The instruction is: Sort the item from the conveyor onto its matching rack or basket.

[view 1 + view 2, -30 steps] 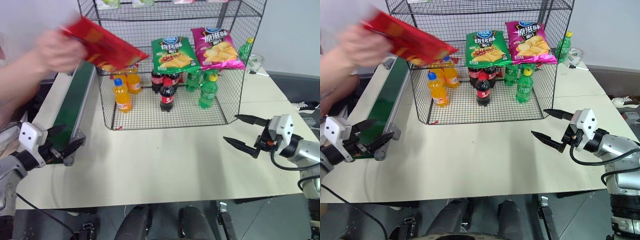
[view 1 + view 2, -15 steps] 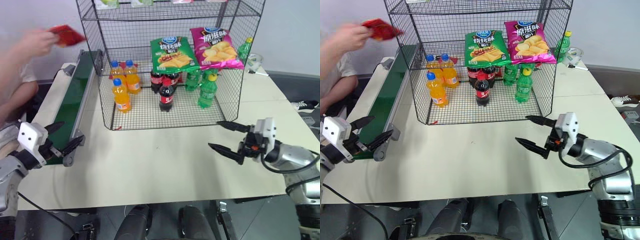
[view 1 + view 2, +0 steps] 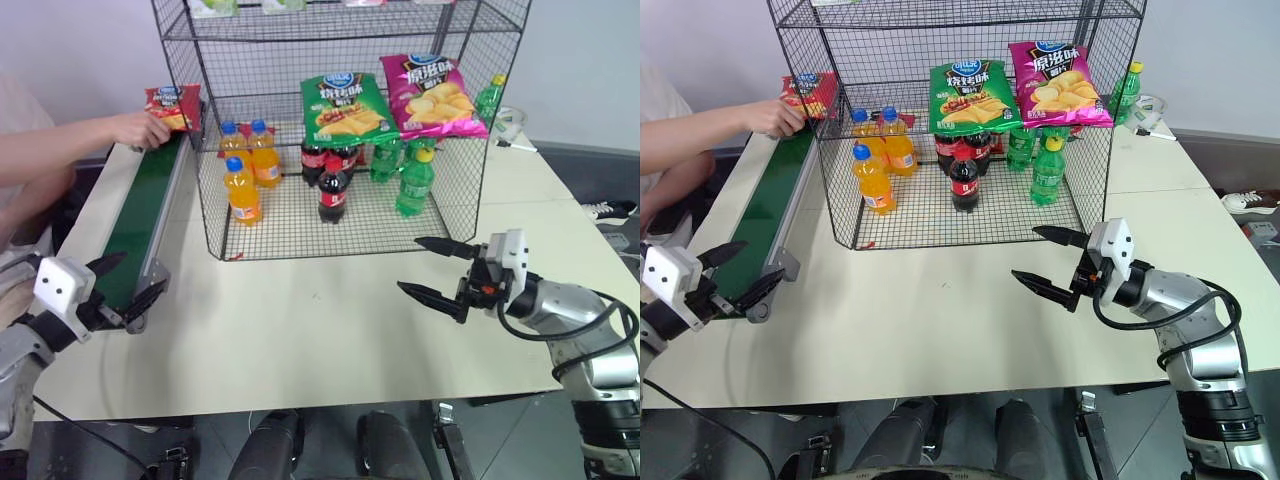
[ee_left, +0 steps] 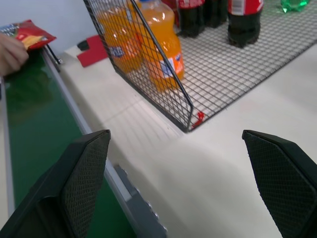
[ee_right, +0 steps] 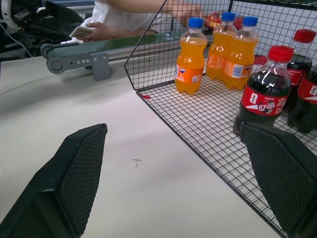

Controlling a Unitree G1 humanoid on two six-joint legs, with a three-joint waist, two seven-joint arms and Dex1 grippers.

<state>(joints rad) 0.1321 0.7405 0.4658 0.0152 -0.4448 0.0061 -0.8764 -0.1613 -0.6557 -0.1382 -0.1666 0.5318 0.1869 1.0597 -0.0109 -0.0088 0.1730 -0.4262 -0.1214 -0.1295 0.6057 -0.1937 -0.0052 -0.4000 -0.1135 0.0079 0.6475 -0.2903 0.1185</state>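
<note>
Head camera, your view over both arms: the red crisp bag sits at the far end of the conveyor, held there by a person's hand reaching in from the left. The belt runs along the left side of the table, and the bag is just left of the black wire rack. On the rack's mid shelf lie a green crisp bag and a magenta crisp bag side by side. Below them on the bottom tier stand orange soda bottles at left, cola bottles in the middle, green bottles at right.

Your left gripper hovers at the near end of the conveyor, jaws spread wide, nothing between them. Your right gripper hangs over bare table just near of the rack's front right corner, jaws also wide apart and empty, pointing left.

Left wrist camera: the two fingers stand far apart, framing the belt, the table and the rack's near left corner. The red bag shows far up the belt with the person's hand on it.

Right wrist camera: fingers wide apart over bare tabletop; the rack's base edge, orange bottles and cola bottles lie ahead.
</note>
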